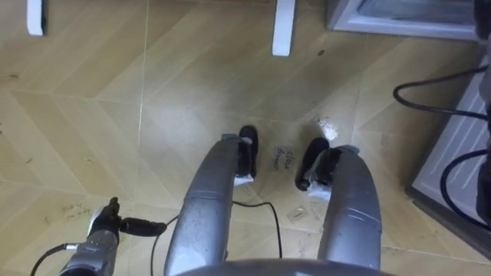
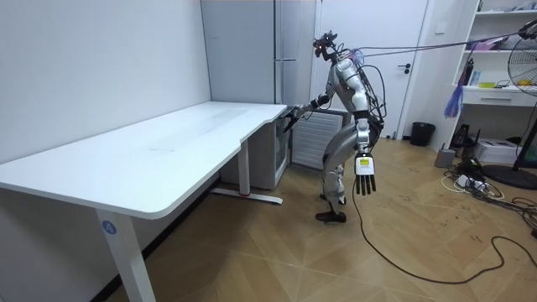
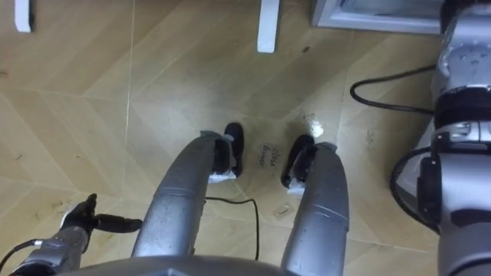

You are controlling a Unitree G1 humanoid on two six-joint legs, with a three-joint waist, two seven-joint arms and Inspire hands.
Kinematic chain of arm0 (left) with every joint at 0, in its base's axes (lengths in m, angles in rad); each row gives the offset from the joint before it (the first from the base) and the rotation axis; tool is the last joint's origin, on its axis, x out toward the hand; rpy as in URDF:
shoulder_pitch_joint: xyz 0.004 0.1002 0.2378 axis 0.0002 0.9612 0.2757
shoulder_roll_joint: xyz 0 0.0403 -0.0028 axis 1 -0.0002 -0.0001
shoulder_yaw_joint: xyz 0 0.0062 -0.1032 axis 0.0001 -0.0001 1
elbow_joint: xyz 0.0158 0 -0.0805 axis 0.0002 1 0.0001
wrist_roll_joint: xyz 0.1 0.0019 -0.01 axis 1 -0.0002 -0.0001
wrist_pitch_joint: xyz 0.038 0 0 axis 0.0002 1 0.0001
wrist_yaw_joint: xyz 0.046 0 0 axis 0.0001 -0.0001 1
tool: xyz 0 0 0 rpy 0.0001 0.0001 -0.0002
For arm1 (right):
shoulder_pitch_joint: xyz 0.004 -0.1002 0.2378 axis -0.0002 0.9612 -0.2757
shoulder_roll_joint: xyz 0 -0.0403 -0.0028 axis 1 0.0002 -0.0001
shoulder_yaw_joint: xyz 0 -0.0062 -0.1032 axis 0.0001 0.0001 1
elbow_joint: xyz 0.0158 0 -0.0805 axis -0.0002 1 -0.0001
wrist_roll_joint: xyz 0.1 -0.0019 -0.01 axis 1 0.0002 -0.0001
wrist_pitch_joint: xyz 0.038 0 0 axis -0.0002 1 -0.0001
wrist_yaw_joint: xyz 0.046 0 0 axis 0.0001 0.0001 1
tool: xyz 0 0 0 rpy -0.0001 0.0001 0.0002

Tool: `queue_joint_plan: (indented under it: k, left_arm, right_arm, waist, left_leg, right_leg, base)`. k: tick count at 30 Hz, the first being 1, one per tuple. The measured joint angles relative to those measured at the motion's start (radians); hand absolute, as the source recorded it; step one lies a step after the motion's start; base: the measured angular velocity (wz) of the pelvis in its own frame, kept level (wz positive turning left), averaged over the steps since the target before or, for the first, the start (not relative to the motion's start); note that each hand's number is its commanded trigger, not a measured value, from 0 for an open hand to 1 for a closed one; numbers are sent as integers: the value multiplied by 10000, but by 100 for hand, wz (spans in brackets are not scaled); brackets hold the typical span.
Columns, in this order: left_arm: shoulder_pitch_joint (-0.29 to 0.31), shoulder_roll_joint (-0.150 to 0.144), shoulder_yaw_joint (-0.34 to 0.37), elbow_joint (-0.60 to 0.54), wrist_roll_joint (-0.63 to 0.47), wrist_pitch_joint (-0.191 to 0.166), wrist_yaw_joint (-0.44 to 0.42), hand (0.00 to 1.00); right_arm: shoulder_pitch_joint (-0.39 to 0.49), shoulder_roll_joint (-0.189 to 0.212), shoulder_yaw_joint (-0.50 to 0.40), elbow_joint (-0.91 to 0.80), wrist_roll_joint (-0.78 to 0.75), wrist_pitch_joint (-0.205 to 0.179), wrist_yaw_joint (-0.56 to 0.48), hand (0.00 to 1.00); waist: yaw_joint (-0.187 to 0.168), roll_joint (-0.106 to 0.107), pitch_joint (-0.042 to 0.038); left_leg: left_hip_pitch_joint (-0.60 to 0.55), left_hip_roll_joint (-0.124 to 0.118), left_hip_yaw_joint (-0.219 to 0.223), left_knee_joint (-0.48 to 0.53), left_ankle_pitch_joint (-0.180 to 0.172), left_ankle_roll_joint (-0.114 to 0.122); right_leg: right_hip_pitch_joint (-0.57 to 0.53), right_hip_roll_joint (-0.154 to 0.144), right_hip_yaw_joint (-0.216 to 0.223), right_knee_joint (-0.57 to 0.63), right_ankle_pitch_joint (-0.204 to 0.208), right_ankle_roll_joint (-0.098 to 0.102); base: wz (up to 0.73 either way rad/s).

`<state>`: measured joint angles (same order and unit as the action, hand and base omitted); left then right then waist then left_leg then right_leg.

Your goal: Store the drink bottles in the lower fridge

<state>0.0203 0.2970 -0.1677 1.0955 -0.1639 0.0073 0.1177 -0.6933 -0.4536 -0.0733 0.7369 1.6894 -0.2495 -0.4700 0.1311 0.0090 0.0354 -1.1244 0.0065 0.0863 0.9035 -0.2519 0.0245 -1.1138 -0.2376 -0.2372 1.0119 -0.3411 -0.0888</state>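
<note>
I stand at the end of a white desk (image 2: 168,143), facing a tall grey fridge (image 2: 285,50), with its open lower door, ribbed on the inside, beside me. The eye views look down past my legs at the floor. My left hand (image 2: 364,174) hangs at my side with straight fingers and holds nothing; it shows at the lower left as my left hand (image 1: 115,222). My right arm (image 3: 460,115) reaches forward, and my right hand (image 2: 289,113) is a small dark shape near the desk's corner, its fingers too small to read. I see no drink in either hand.
White desk legs (image 1: 283,27) stand on the wooden floor ahead. The tall fridge's grey base (image 1: 406,17) is at the upper right and a grey ribbed panel (image 1: 453,153) at the right. A black bin (image 2: 422,132) and a fan (image 2: 520,101) stand in the room view's right.
</note>
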Motion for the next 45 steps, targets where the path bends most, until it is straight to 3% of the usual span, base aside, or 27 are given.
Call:
queue_joint_plan:
  k: [3,11,21,26,29,34,38,42,45]
  left_arm:
    - [78,-8,-172,-246,-11,-91,0,0]
    - [715,2,-200,-1026,-81,-114,-44,0]
    - [859,79,-220,-1066,-206,-131,-230,0]
    - [1021,418,-569,-1418,-408,-116,-475,0]
    - [1035,886,-834,-1612,-507,-87,-678,0]
    - [1053,1277,-1096,-1710,-1024,57,-901,0]
    - [1037,1284,-1117,-1694,-1388,101,-928,0]
    - [1002,1281,-1121,-1784,-1389,144,-916,0]
    - [965,1255,-1124,-1725,-1375,157,-912,0]
  right_arm:
    - [-60,245,24,-103,-2,-160,333,0]
    - [-136,260,14,-223,389,-330,708,0]
    - [-133,411,21,45,389,-272,1069,0]
    - [-133,390,98,871,377,-71,2110,0]
    - [-3,391,343,1912,373,379,3192,0]
    - [130,216,954,3337,-67,1288,4363,0]
    - [652,209,1191,4020,-642,1890,5164,0]
    - [1238,78,1331,4285,-1391,2172,5650,0]
    - [1776,59,1435,4530,-2271,2368,5914,0]
  waist:
    - [118,35,-12]
    - [399,109,-39]
    - [409,104,-36]
    - [403,91,-27]
    - [426,124,-11]
    - [495,117,6]
    - [407,12,76]
    - [324,-71,109]
    - [45,-136,123]
  left_leg:
    - [9,42,-22,19,10,-103]
    - [63,1,-50,-15,156,-242]
    - [164,66,-146,5,241,-401]
    - [164,63,-270,7,262,-442]
    - [410,192,-513,-62,270,-463]
    - [1113,212,-602,-423,251,-482]
    - [1945,221,-605,-876,235,-459]
    - [2336,318,-643,-1320,272,-410]
    - [2738,310,-630,-1772,316,-359]
  right_leg:
    - [-14,-24,-14,67,-34,1]
    - [-16,-63,-85,189,-80,-88]
    - [142,-79,-291,303,-174,-282]
    - [269,-223,-584,295,-215,-366]
    - [829,-154,-1036,-20,-224,-397]
    - [1646,-30,-1198,-541,-166,-286]
    - [2520,105,-1248,-1098,-103,-175]
    - [2979,381,-1273,-1799,127,-69]
    - [3427,487,-1314,-2340,285,22]
  base:
    - [1]
    - [1]
    - [2]
    - [8]
    - [8]
    - [1]
    - [0]
    - [-5]
    - [-3]
